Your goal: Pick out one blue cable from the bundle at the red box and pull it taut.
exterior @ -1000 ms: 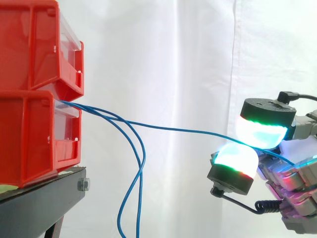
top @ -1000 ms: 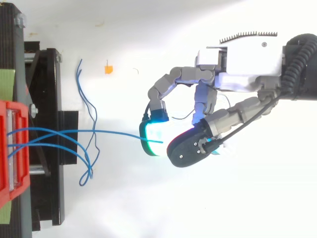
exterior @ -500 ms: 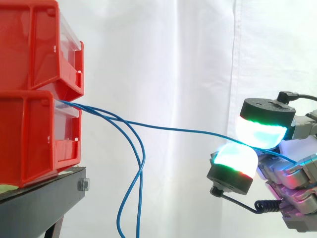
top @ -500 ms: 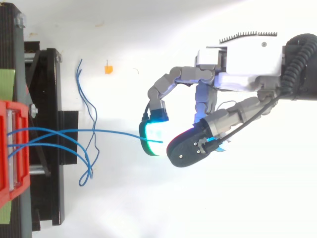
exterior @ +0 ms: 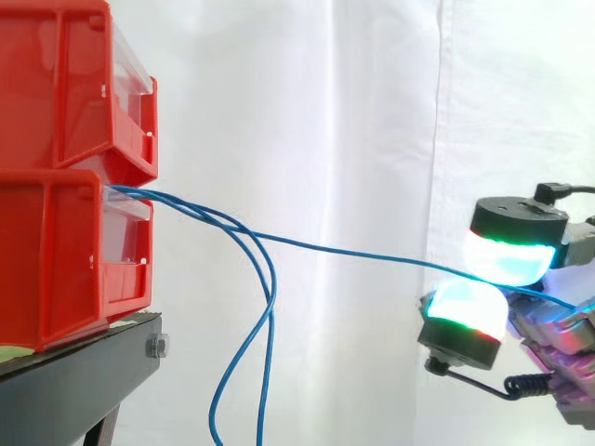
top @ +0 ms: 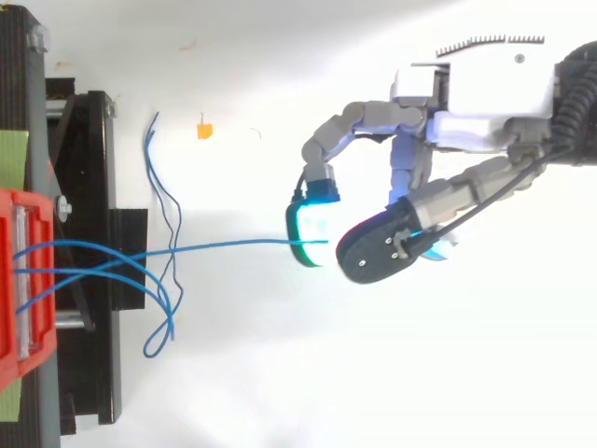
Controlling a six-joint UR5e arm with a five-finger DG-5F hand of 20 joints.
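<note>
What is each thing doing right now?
Hand: shut, fingers pinching one cable.
That cable: stretched almost straight from the lower box to the fingers.
Other cables: slack, drooping down.
Boxes: stacked on the stand.

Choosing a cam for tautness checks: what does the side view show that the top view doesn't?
Side: two stacked red bins, the blue cable sloping down from the lower one, loose cables hanging below. Top: the cables' sideways fan at the bin, an orange scrap. Both: the hand pinching that cable between glowing pads, nearly straight.
</note>
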